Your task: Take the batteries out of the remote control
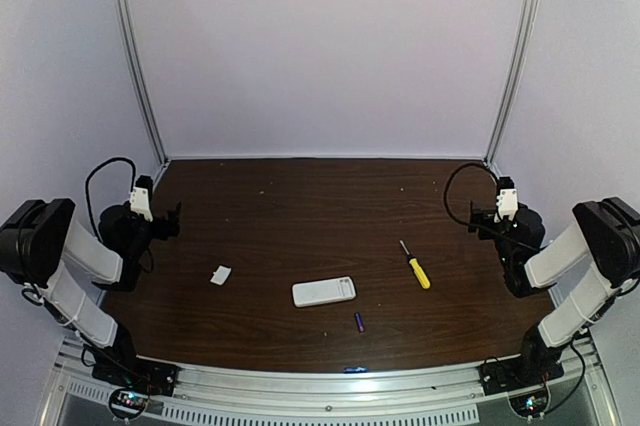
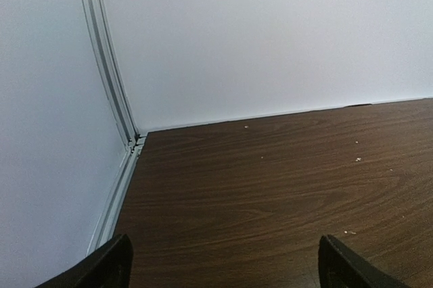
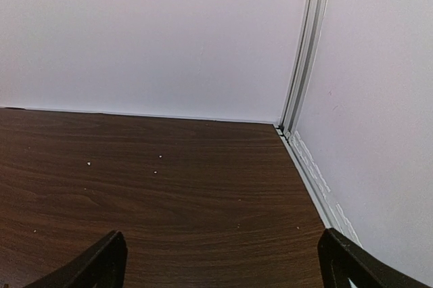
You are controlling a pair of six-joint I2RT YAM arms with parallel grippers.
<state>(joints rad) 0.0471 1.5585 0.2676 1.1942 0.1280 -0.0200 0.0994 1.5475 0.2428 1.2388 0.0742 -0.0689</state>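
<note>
Left gripper [image 2: 223, 261] and right gripper [image 3: 222, 257]: jaws apart, empty, at the frame's sides. Lower centre: remote control [image 1: 324, 291], one battery [image 1: 358, 322] loose just below-right, white cover piece [image 1: 220, 275] off at left. Unloading appears partly done; a second battery is visible at the table's front edge.

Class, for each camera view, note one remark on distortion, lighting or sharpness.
Top external: wide-angle lens bows the corner posts; batteries tiny and soft. Left wrist: even light, post curved, table grain sharp. Right wrist: even light, fingertips cropped at the bottom edge.
</note>
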